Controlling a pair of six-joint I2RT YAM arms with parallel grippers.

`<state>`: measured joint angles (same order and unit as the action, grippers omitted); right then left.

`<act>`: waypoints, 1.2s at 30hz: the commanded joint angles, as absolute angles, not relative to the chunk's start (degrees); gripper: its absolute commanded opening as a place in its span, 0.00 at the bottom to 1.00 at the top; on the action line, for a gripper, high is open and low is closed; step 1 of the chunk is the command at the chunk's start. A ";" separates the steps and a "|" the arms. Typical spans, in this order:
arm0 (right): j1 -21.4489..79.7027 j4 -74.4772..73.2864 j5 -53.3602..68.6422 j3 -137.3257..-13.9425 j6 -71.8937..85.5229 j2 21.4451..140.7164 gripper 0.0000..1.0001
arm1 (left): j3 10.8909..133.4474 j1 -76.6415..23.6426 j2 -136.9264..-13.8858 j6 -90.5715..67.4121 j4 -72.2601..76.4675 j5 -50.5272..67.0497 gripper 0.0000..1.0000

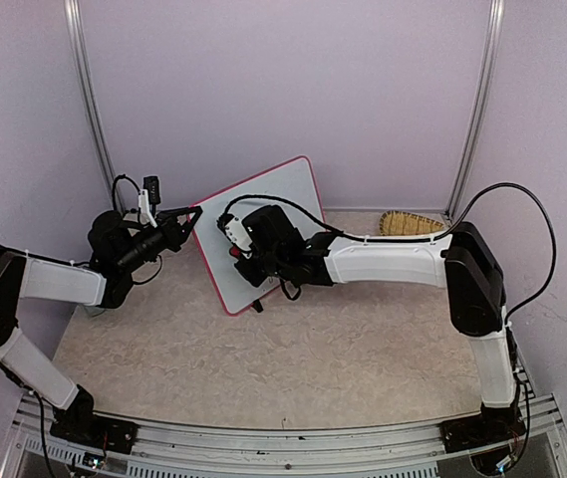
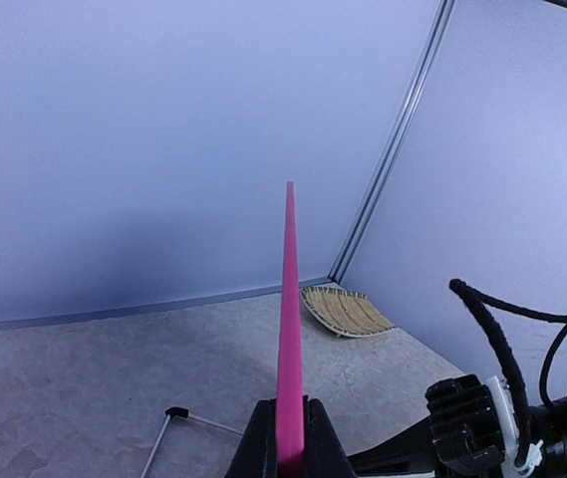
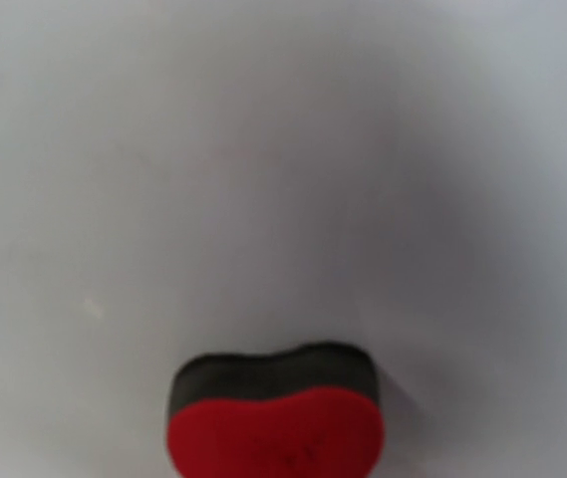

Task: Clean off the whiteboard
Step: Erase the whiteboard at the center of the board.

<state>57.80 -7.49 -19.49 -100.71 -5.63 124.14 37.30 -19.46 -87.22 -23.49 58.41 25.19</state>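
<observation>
Three walls (image 1: 293, 90): you see plain pale lilac panels rising behind and to both sides of the whiteboard (image 1: 273, 194), with slim metal rails (image 1: 89, 100) in the back corners.
Surface: the table (image 1: 293, 349) under the whiteboard is matte, mottled beige with a stone look.
Whiteboard: it stands tilted on its lower edge. It has a smooth white face, a rounded pink-red frame and a small black foot (image 1: 256, 306) at its near corner.
Left gripper (image 1: 191, 214): your jaws are pinched on the whiteboard's left frame edge.
Right gripper (image 1: 248, 261): it sits at the whiteboard's face, with your jaws closed narrowly on the eraser (image 3: 275, 428).
Eraser: it has a rounded red body, and its black felt layer lies against the whiteboard's white face.
Tray (image 1: 410, 223): it is woven, straw-coloured and shallow, and lies beyond the whiteboard's right side by the back wall.
</observation>
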 commanded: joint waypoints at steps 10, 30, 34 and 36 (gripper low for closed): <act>55.33 -8.15 -17.05 -93.18 -0.54 124.61 0.16 | 36.04 -21.09 -88.76 -21.71 51.30 30.72 0.00; 53.27 -14.13 -15.72 -90.15 0.62 127.22 0.15 | 35.99 -21.09 -88.59 -21.71 51.23 30.67 0.00; 53.28 -15.79 -16.17 -91.55 0.84 128.41 0.15 | 35.96 -21.09 -88.59 -21.71 51.27 30.76 0.00; 53.33 -16.71 -16.05 -92.60 0.88 128.98 0.15 | 35.95 -21.10 -88.55 -21.71 51.28 30.76 0.00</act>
<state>53.71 -13.93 -16.01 -90.39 0.01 126.32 37.30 -19.49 -87.24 -23.49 58.50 25.47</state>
